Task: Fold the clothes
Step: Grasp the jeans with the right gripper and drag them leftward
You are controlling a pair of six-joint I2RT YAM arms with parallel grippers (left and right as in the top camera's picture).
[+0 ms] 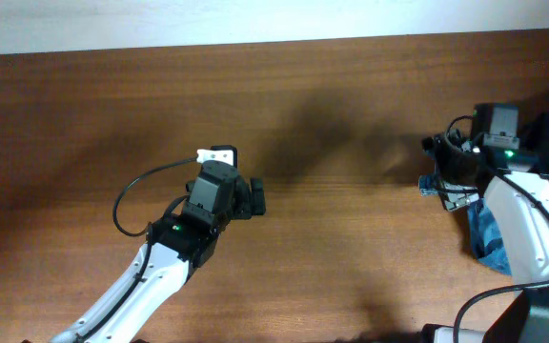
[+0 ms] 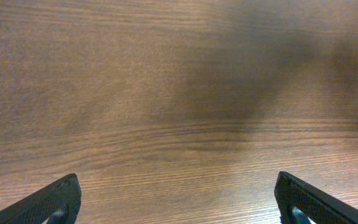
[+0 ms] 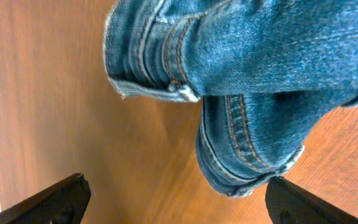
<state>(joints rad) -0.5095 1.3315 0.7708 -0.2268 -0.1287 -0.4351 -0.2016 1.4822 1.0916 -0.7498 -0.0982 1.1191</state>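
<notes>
Step in hand: the opening reach is judged to be under way. The jeans are being shown bunched and folded over themselves, and the cloth is not being held by either hand.
Jeans: the denim is being seen bunched at the right edge of the table (image 1: 303, 95), partly covered by the right arm in the overhead view. Two seamed edges are being shown one over the other in the right wrist view. Whether any of the garment is hanging off the table cannot be told.
Right hand (image 3: 176, 202): the fingers are being held spread wide with nothing between them. The hand is being kept over the table's right side, right at the nearest denim edge.
Left hand (image 2: 182, 205): the fingers are being held fully apart, with nothing gripped. The hand is being hovered over bare wood near the table's middle, well apart from the jeans.
Next move: a grip on one denim edge is being called for, with the right hand advanced until a single layer is lying between its fingers. The garment is then being expected toward the table's middle, where the left hand is being needed for spreading it flat.
Caution: the stacked edges are lying close together, so a pinch on both layers at once is being judged likely.
</notes>
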